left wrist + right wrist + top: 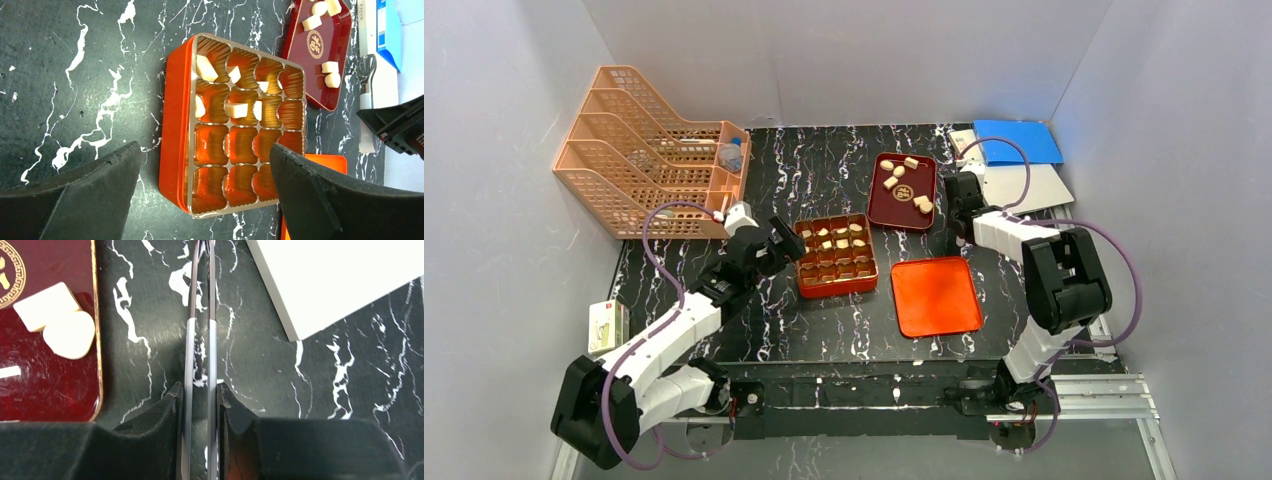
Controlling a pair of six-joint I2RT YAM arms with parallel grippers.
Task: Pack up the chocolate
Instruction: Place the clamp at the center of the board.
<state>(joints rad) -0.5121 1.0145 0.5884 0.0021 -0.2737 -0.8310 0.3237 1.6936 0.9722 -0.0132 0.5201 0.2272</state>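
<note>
Lying in the tray (50, 385) just beside the right pincer (199, 392), chocolate (70, 335) goes untouched as it clamps thin tongs (212, 340); the left pincer (205, 147) gapes empty near the box (172, 125).

Peach file rack (639, 150) far left, blue folder (1016, 141) far right — white board (1036, 188) beside.

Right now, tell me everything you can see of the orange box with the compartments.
The box is square, orange-red, low-walled, with a glossy amber ribbed liner of sixteen cups, four by four. It lies flat and lidless on the black marbled table; its orange lid lies apart to the right. Pale chocolate pieces sit in some cups of the two far rows; the two near rows look empty. The open left gripper hangs at its left side, not touching it.
</note>
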